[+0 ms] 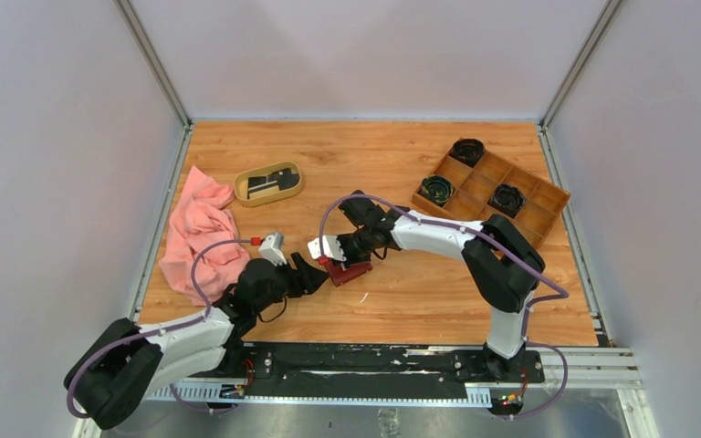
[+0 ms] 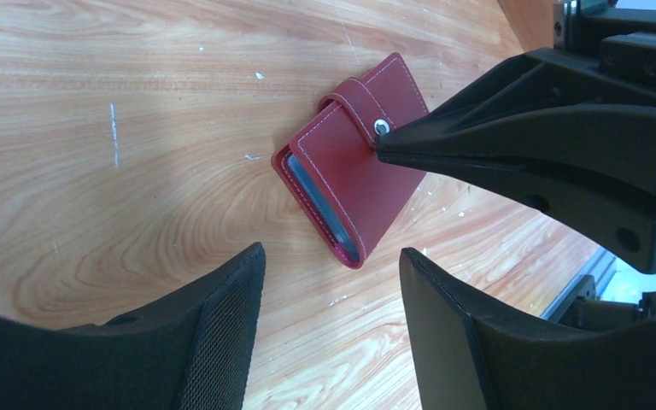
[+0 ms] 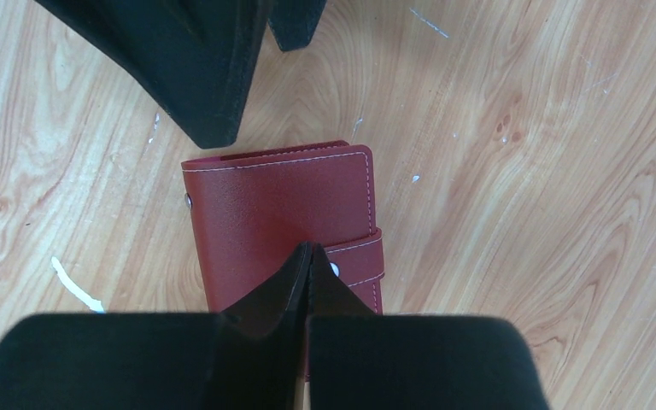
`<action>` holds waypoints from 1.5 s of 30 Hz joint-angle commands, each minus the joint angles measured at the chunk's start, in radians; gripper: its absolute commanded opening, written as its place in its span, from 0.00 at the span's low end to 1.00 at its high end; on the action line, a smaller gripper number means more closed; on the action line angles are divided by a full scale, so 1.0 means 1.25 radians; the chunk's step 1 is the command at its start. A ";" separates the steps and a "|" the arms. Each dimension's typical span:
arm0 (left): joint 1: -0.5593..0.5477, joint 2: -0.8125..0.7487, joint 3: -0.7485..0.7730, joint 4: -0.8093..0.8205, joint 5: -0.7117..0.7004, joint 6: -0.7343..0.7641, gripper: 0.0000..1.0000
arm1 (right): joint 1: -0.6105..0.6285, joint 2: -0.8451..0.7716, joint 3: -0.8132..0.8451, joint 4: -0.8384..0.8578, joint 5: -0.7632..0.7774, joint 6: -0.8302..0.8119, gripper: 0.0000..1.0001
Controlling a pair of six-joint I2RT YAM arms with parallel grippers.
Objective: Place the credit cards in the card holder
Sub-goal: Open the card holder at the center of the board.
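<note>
- My right gripper is pressed together. Its tips rest on the card holder right at the snap tab, and I cannot tell whether any leather is caught between them.
- My left gripper hangs spread at nine o'clock of the holder, just beside it and touching nothing.
- The holder lies folded shut and flat on the table, near mid-board. The credit cards sit in the oval dish at about eleven o'clock from it, well apart.
- Risk: closed tips give me nothing to hook the tab with. Pushing at the snap would probably skid the holder across the smooth wood instead of popping it, since nothing pins it down.
- Risk: if I pry upward at the tab, the whole holder may rise and flop over, because my left fingers are not bracing it.
- Risk: both tools crowd one small thing, so the two sets of fingers could knock together if either swings inward.
- Room: bare wood opens from three round to six o'clock of the holder.
- Edges: the pink cloth lies near ten o'clock, close by my left arm, and could snag. The wooden tray at two o'clock is well apart.
</note>
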 commanded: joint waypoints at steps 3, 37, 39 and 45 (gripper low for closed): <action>0.004 0.084 -0.012 0.125 -0.001 -0.078 0.58 | 0.009 -0.036 -0.011 -0.034 -0.016 0.025 0.00; 0.004 0.780 0.010 0.804 0.087 -0.212 0.00 | 0.006 -0.046 -0.007 -0.042 -0.021 0.043 0.00; 0.005 0.790 0.015 0.789 0.091 -0.208 0.00 | 0.000 -0.055 -0.001 -0.041 -0.022 0.057 0.00; 0.005 0.843 0.024 0.806 0.108 -0.215 0.00 | -0.009 -0.089 -0.006 -0.075 -0.016 0.015 0.14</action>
